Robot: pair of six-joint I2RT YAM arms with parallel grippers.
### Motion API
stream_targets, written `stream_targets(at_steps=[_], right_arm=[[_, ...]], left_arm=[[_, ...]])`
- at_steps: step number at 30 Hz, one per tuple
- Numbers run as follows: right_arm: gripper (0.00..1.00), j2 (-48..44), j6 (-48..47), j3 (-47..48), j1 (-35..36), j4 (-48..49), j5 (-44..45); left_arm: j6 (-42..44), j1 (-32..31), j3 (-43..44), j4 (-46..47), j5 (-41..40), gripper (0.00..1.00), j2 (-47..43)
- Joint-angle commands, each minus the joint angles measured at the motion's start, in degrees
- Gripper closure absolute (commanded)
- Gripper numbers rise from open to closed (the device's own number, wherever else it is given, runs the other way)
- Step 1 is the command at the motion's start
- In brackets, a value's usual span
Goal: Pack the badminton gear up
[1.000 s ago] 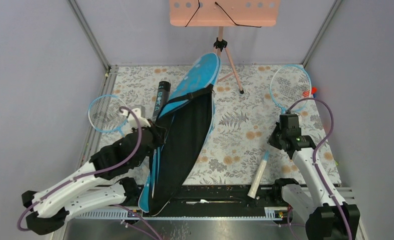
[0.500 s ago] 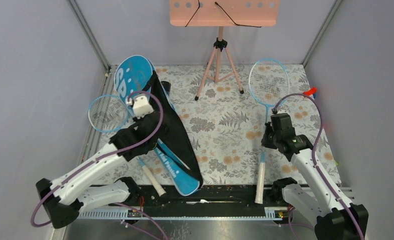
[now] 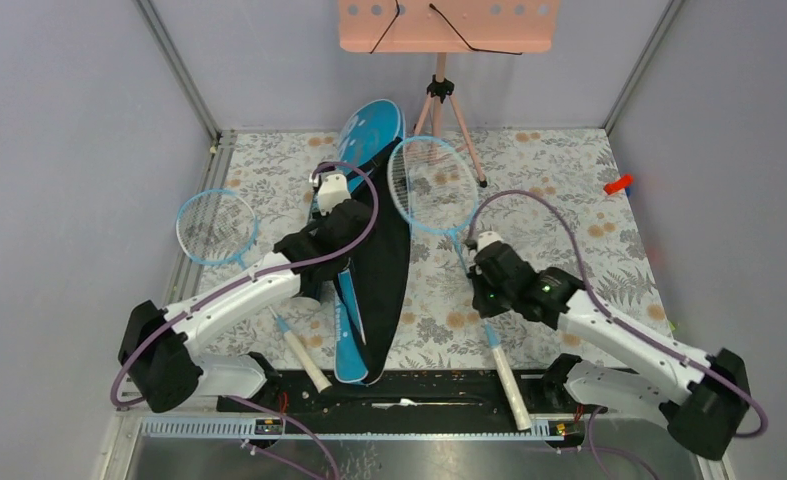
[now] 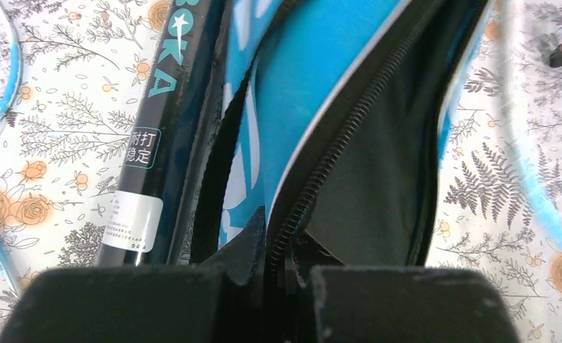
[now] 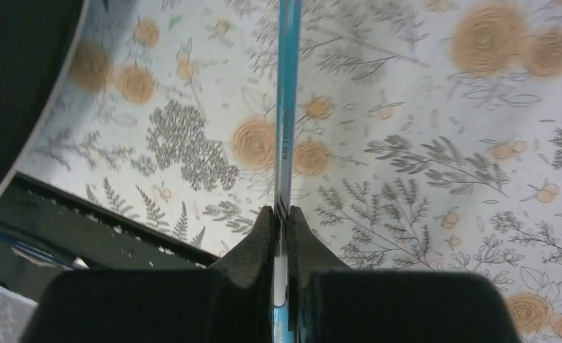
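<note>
1. Now the blue bag [image 3: 370, 140] is seen unzipped, and its zipper edge is pinched tight by the left gripper [image 4: 278, 246].
2. The black tube [image 4: 153, 143] is tucked right against the bag's left side.
3. One racket [image 5: 287, 107] is clamped by the shaft in the right gripper [image 5: 281, 214] — its head is held at the bag's right edge.
4. The second racket [image 3: 302, 360] is laid flat, ungripped, just left of the bag.

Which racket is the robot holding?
The racket by the blue bag: the right gripper is clamped on it. The other racket lies ungripped at the far left.
</note>
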Motion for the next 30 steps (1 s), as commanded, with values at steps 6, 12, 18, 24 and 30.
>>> stream_targets(at_steps=[6, 12, 18, 24, 30], right_arm=[[1.00, 14.3, 2.4, 5.5, 12.8, -0.8, 10.2], [1.00, 17.1, 1.5, 7.0, 16.0, -0.4, 12.7], [1.00, 21.0, 2.2, 9.8, 18.2, 2.2, 9.9], [1.00, 24.7, 7.3, 15.8, 18.3, 8.9, 11.6], [1.00, 29.6, 11.8, 24.3, 16.3, 11.0, 12.3]], left_arm=[[-2.3, 2.7, 7.5, 4.7, 4.0, 1.00, 5.8], [-1.3, 2.9, 7.3, 4.7, 5.2, 1.00, 6.9], [-1.1, 2.9, 7.2, 6.3, 12.4, 1.00, 8.8], [-2.0, 2.7, 5.2, 6.9, 21.4, 1.00, 8.7], [-5.3, 1.1, 0.8, 8.1, 26.6, 1.00, 4.3]])
